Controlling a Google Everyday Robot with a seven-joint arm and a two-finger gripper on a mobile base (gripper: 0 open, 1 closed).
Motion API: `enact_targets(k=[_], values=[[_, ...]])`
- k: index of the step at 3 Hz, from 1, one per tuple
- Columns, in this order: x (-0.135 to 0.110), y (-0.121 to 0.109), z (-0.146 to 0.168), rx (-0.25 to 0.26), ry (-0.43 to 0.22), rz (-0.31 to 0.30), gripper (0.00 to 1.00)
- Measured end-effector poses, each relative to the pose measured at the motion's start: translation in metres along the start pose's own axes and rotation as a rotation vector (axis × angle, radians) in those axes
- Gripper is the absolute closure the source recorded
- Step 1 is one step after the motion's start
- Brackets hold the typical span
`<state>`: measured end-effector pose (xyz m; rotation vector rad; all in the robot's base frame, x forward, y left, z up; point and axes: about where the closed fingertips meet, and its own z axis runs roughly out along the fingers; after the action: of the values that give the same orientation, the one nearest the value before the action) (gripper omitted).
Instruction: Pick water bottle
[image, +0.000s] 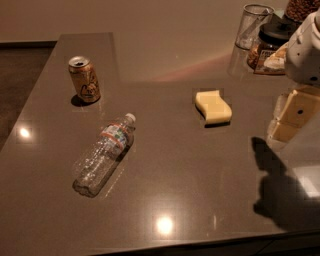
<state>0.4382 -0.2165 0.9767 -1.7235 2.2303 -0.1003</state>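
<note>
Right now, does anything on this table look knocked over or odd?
Yes: the water bottle lies on its side, while the soda can behind it stands upright. The gripper hangs at the right edge, away from both.

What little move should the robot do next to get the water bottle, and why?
Probably swing the tool left, toward the water bottle. The tool hangs at the right edge of the table, apart from the bottle, which lies on its side to the left of the yellow sponge.
</note>
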Motion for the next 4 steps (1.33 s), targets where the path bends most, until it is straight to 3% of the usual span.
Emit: enact_targets(k=[1,2,3,4], values=[[0.0,0.0,0.0,0.0,0.0,0.0,0.0],[-0.019,-0.001,0.002,-0.035,-0.045,-0.048,0.0],[-0.064,0.008,0.009,-0.076,-0.116,-0.176,0.0],[-0.118,0.027,0.015,-0.1,-0.176,-0.348,0.0]])
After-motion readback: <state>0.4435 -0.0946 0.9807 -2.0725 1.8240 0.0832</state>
